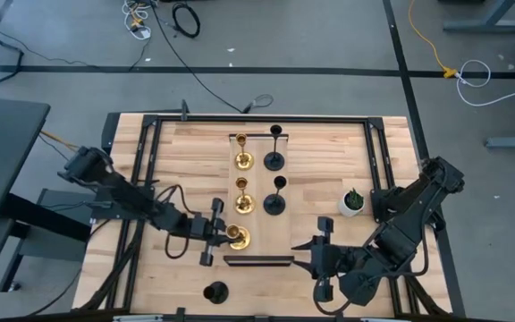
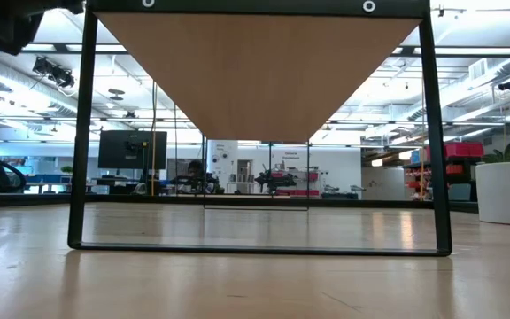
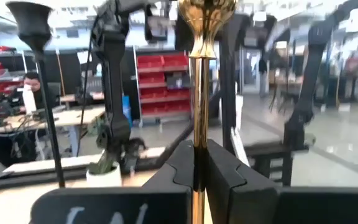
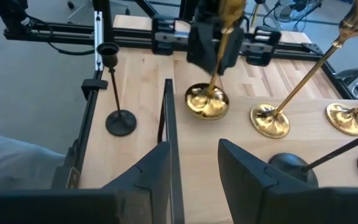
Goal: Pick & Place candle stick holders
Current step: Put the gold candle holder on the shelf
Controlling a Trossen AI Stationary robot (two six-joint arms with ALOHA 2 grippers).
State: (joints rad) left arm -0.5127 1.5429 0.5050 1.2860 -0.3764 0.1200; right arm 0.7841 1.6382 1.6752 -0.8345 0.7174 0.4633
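Note:
Three gold candle stick holders stand in a column: far (image 1: 243, 161), middle (image 1: 243, 204) and near (image 1: 237, 237). Two black holders (image 1: 275, 159) (image 1: 275, 204) stand to their right on their round bases. A third black one (image 1: 215, 292) stands alone near the table's front edge. My left gripper (image 1: 224, 231) is shut on the near gold holder (image 4: 207, 102). My right gripper (image 1: 307, 258) is open and empty to the right of it, its fingers (image 4: 154, 168) pointing toward the gold holders. My left gripper pinches the near gold holder's thin stem (image 3: 197, 134) between its two fingers, about midway between the base and the cup (image 3: 207, 12). The fingers come level from the table's left, across the stem. The holder stands nearly upright; whether its base (image 4: 207, 102) rests on the table, I cannot tell.
A small white pot with a green plant (image 1: 352, 202) stands at the right. A dark flat bar (image 1: 257, 261) lies between the near gold holder and the front edge. A black metal frame (image 1: 257, 119) runs around the tabletop. Bare wood lies at the near left and far right.

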